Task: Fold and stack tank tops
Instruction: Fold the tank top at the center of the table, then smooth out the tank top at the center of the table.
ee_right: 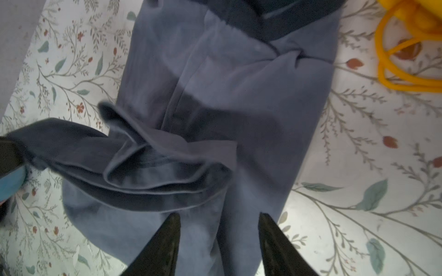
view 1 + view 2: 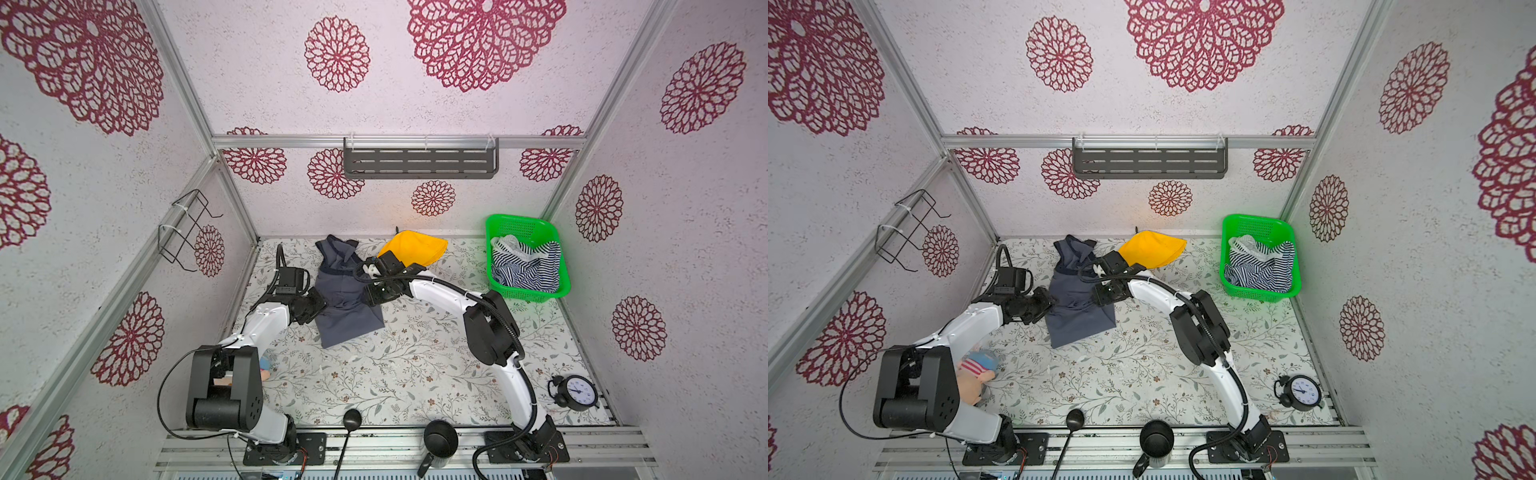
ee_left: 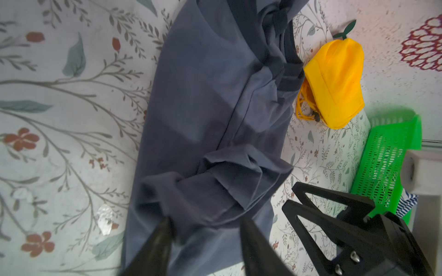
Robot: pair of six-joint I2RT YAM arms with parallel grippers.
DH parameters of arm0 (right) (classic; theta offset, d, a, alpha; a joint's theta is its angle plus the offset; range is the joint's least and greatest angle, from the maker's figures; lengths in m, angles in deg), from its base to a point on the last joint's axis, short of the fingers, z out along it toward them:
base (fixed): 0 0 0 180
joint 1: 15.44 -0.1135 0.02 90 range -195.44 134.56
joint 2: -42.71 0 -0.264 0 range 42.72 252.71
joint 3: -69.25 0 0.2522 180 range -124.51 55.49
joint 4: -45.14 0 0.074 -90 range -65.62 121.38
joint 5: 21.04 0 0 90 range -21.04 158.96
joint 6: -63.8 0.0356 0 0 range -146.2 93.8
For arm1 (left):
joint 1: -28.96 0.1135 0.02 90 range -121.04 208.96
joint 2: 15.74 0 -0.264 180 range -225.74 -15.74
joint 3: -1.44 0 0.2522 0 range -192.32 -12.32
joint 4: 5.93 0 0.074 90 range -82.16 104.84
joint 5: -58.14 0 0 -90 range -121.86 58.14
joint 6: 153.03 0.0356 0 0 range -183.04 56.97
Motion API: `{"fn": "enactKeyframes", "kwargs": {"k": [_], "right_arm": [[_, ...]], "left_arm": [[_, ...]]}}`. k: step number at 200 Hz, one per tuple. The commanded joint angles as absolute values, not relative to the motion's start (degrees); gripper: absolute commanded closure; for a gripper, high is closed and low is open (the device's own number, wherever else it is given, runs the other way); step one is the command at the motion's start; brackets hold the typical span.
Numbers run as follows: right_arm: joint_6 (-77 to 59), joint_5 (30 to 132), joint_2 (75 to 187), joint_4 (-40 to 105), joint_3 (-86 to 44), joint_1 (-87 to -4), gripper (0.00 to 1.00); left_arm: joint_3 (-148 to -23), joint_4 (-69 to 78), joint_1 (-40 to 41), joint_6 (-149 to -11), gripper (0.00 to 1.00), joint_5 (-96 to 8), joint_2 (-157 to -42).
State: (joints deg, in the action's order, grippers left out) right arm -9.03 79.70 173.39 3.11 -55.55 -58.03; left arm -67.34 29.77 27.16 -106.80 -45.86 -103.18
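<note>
You have a yellow cloth hat [image 2: 415,247] at the far edge of the floral table cover [image 2: 395,374] and a green plastic basket [image 2: 536,296] in the far right corner. A black alarm clock [image 2: 578,390] stands near right. A black mug [image 2: 440,436] and a ladle [image 2: 352,419] sit at the front edge, with a plush doll [image 2: 976,372] near left.

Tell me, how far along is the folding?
Partly done: the grey top lies on the table, loosely folded and bunched. In hand: the left gripper and right gripper hover open over it. Left: the striped top sits in the green basket; nothing is stacked.
</note>
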Motion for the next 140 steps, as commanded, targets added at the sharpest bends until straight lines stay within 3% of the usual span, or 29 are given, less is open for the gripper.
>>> {"fn": "enactKeyframes", "kwargs": {"k": [1, 35, 73, 83, 104, 140], "right_arm": [[-11.6, 74.6, 168.3, 4.4, -56.6, -57.1, 0.4], [-12.7, 75.4, 160.8, 12.3, -45.7, -57.0, 0.43], [-15.3, 83.9, 162.7, 15.7, -42.3, -55.7, 0.69], [-15.6, 84.1, 163.7, 16.1, -42.7, -55.7, 0.72], [-14.4, 85.4, 166.0, 16.9, -44.1, -55.8, 0.71], [-13.0, 87.3, 169.5, 17.6, -44.8, -56.0, 0.5]], "left_arm": [[-71.7, 29.0, 28.5, -103.2, 0.22, -44.5, -99.8], [-72.7, 33.9, 28.9, -101.8, 0.2, -42.9, -94.9], [-62.9, 28.2, 29.7, -103.4, 0.23, -42.2, -94.5], [-60.9, 25.3, 30.1, -104.6, 0.24, -42.4, -95.2], [-60.1, 22.7, 30.2, -106.0, 0.25, -42.6, -97.9], [-60.3, 20.0, 30.2, -107.4, 0.21, -42.5, -103.9]]}}
